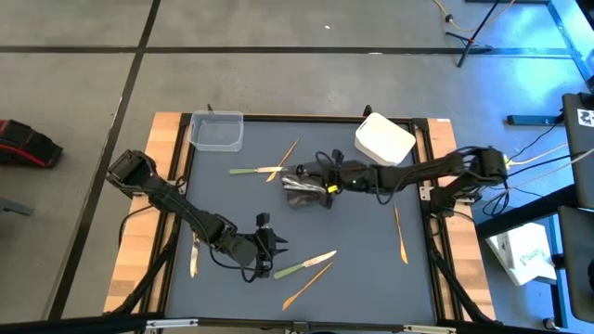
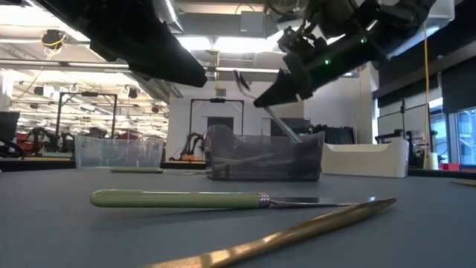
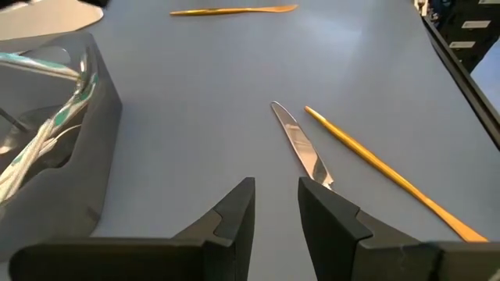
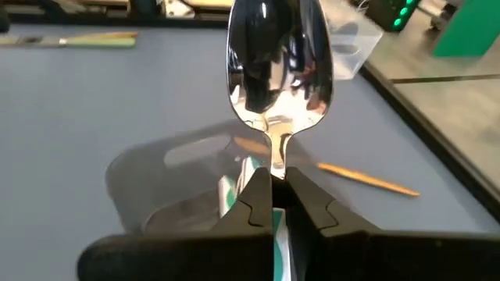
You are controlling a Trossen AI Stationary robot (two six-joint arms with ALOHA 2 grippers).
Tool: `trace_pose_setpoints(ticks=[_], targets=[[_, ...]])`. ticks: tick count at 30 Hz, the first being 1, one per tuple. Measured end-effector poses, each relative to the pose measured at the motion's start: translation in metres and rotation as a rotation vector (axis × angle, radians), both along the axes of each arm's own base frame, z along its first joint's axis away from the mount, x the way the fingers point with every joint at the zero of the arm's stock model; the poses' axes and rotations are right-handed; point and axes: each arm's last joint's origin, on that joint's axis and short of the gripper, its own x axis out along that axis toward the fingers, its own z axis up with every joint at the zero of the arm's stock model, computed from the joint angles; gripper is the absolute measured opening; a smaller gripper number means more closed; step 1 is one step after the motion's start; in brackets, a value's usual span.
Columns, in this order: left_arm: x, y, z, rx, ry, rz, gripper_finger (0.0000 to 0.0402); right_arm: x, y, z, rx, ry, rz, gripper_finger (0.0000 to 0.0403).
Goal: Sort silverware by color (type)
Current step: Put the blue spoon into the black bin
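Observation:
My right gripper [image 4: 272, 186] hovers over the dark grey tub [image 1: 304, 188] and is shut on a shiny silver spoon [image 4: 273, 62]. More silver utensils lie in that tub [image 4: 234, 195]. My left gripper [image 3: 275, 195] is open, well above the mat near the table's near edge. Just ahead of it lie a green-handled knife [image 1: 304, 265], its blade [image 3: 301, 148] showing, and a tan utensil [image 3: 383, 168]. A second green knife [image 1: 255, 171] and a tan utensil [image 1: 288, 153] lie flat near the clear tub. My right gripper pinches the silver spoon between its two fingers by the neck of the handle [image 4: 273, 160], just below the bowl. The spoon is lifted clear and tilted, with its bowl [image 2: 240, 79] raised and its handle [image 2: 286, 126] slanting down toward the dark grey tub.
A clear tub [image 1: 216, 130] stands at the far left corner and a white tub [image 1: 385, 139] at the far right. Another tan utensil [image 1: 401, 234] lies to the right on the mat, and one utensil [image 1: 193, 255] lies along the mat's left edge.

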Motion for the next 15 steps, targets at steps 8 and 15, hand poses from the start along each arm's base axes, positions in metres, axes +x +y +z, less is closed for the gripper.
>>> trace_pose_setpoints(ticks=[8, 15], targets=[[0.0, 0.0, 0.0, -0.002, -0.003, 0.0, 0.0095, 0.003, -0.001, -0.017, 0.037, 0.066, -0.03, 0.0003], [0.0, 0.0, 0.0, -0.003, -0.004, 0.0, 0.0095, 0.003, 0.0, -0.018, 0.041, 0.068, -0.021, 0.0024]])
